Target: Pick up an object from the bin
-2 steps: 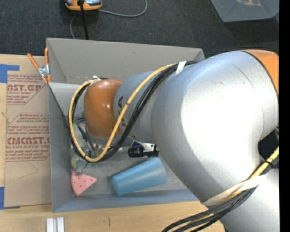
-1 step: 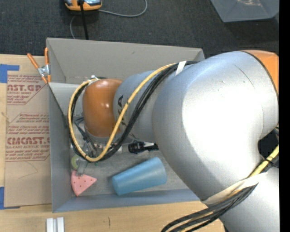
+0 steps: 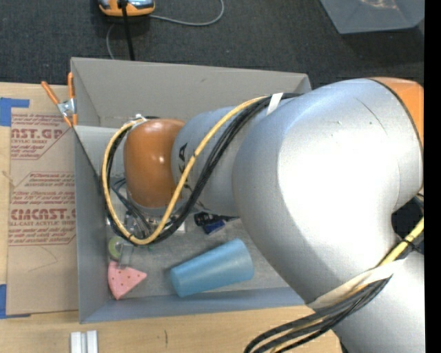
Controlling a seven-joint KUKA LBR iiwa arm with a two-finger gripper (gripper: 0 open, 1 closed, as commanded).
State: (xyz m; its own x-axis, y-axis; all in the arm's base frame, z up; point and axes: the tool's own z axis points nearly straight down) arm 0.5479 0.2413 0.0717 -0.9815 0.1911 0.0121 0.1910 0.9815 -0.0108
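Hanging low at the left end of the bin (image 3: pixel 93 207), gripper (image 3: pixel 128 233): its opening is hidden under the wrist and cannot be told. Nearest, likely candidates: small greenish round piece (image 3: pixel 115 246) just beside it; pink dotted wedge (image 3: pixel 125 280). Blue cup (image 3: pixel 210 269) lies on its side, probably prone to rolling.

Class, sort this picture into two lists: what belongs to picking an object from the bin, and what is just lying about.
Job: hand, low at the bin's left; grey bin; small greenish round thing and pink wedge nearest it.
Lying about: light blue cup on its side; dark blue piece; orange device outside the bin.
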